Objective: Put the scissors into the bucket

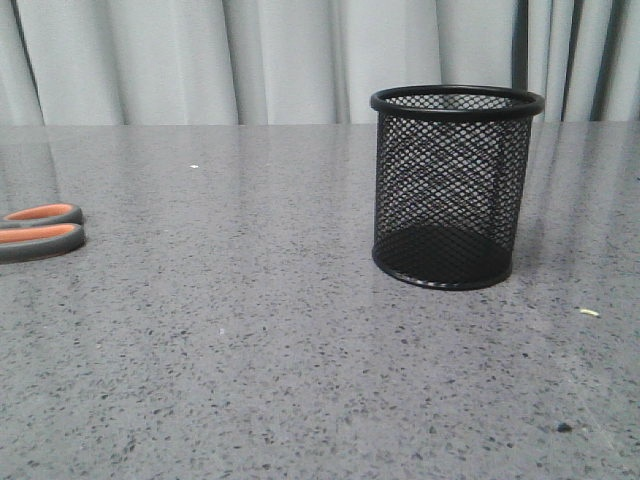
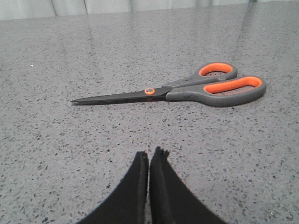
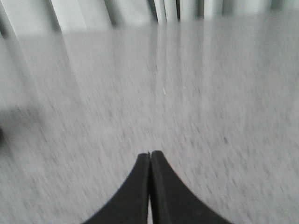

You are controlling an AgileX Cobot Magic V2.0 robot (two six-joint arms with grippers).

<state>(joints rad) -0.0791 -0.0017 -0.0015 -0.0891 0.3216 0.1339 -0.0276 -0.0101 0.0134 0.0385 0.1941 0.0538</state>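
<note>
The left gripper [image 2: 149, 156] shows only in its own wrist view: two black fingers pressed together with nothing between them, hovering over the grey speckled bench [image 2: 93, 154]. Just beyond the tips, apart from them, lie the scissors [image 2: 177, 88], flat on the bench and closed, the slim dark blades running out to one side and the grey handle loops with orange lining to the other. This view shows the whole tool, including the orange pivot spot.

The right gripper [image 3: 150, 155] is likewise seen only from its own wrist camera. Its fingers are also together and empty. That picture is blurred; it shows bare bench surface and the pale curtain [image 3: 117, 11] at the far edge, and neither the scissors nor the bucket can be made out in it.

The front view shows neither gripper. It catches only the handle loops of the scissors [image 1: 40, 231], cut off by the picture's left side, lying toward the left edge of the bench; the blades are out of sight there. It alone shows the bucket [image 1: 447, 190], a black wire-mesh cup standing upright right of the bench's middle, well apart from the scissors. Through the mesh it looks empty. A small pale scrap [image 1: 589, 312] lies on the bench toward the right edge.
</note>
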